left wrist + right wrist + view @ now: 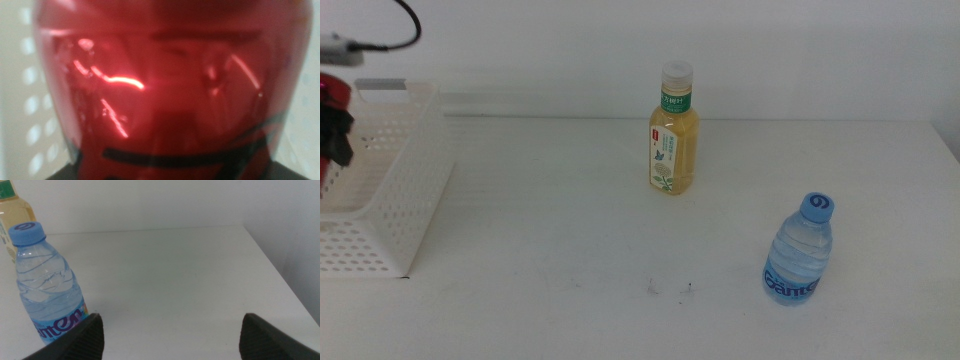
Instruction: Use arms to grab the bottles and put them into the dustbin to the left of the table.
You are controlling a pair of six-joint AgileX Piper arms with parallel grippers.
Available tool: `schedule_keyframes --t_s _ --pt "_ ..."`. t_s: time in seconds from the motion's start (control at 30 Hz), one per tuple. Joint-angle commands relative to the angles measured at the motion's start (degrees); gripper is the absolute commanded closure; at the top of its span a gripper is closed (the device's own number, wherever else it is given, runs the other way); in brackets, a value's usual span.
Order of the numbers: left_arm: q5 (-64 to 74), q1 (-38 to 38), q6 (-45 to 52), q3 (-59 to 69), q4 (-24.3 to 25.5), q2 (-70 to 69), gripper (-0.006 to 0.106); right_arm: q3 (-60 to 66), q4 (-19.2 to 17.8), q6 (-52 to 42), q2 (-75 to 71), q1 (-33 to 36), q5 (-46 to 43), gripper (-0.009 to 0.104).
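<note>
Left gripper at the middle view's far left edge, dark jaws clamped on a red can, cable looping above, right gripper low over the table, jaws spread wide apart, nothing between them

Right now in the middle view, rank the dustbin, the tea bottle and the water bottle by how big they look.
1. Dustbin, clearly largest.
2. Tea bottle and water bottle look similar; the water bottle stands nearer the camera, so no ranking between them.
</note>
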Motion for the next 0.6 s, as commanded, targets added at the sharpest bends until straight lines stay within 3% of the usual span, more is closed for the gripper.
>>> schedule_keyframes --t_s 0.0,0.13,0.23,0.27,0.37,0.57 --pt "-2.51 -0.05 0.75 -0.84 -1.89 1.11 0.077 0.18 -0.39 -0.33 -0.23 -0.3 -0.52 0.009" --pt "-3.61 -0.05 0.75 -0.84 -1.89 3.47 0.072 0.18 -0.39 -0.33 -0.23 -0.3 -0.52 0.009" --pt "-4.0 -0.15 0.64 -0.73 -1.89 4.82 0.062 0.18 -0.39 -0.33 -0.23 -0.3 -0.52 0.009" --pt "-4.1 -0.15 -0.19 -0.64 -2.31 5.51 0.031 0.18 -0.39 -0.33 -0.23 -0.3 -0.52 0.009" --pt "-3.99 -0.65 -0.29 -0.89 -2.31 4.99 0.006 0.18 -0.39 -0.33 -0.23 -0.3 -0.52 0.009" --pt "-2.66 -4.82 -5.62 -1.37 1.2 -1.76 0.007 0.18 -0.39 -0.33 -0.23 -0.3 -0.52 0.009"
